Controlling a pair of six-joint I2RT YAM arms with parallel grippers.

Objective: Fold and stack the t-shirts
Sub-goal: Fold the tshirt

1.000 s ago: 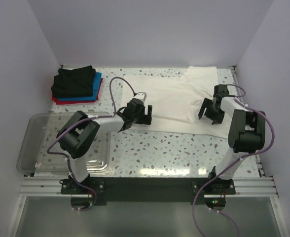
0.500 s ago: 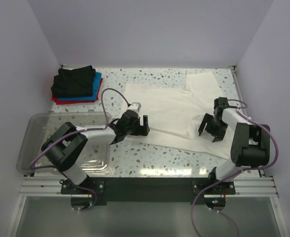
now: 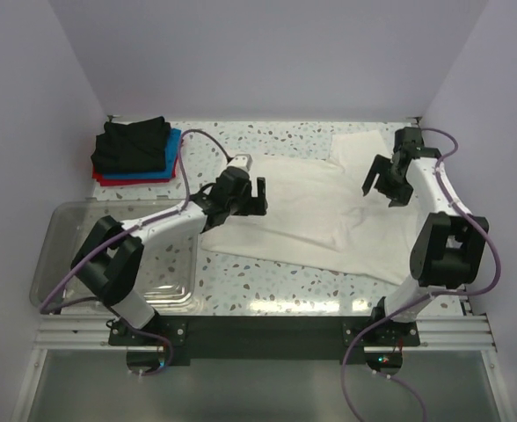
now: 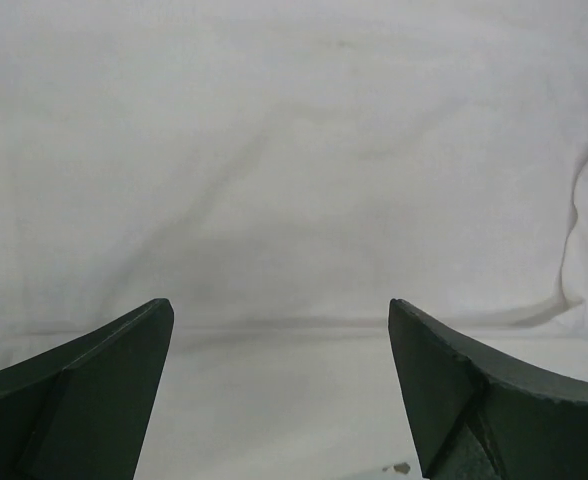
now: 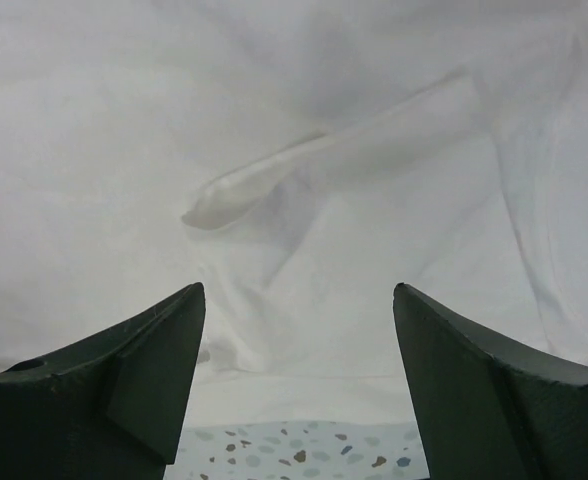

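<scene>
Dragged nearer and smoothed, the white t-shirt [image 3: 311, 211] now lies spread on the counter [image 3: 267, 286]. The left fingers [image 4: 74, 400] and right fingers [image 5: 494, 380], released and empty, have risen above it, so folding can likely start.

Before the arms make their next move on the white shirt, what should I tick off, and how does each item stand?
1. Left gripper open and empty: ok, jaws apart above the white t-shirt.
2. Right gripper open and empty: ok, jaws apart over the cloth.
3. Shirt lying flat: not ok, a raised fold shows in the right wrist view.
4. Folded stack out of the arms' way: ok, it sits in the far left corner.
5. Shirt's near right corner fully on the table: cannot tell, the right arm hides it.
</scene>
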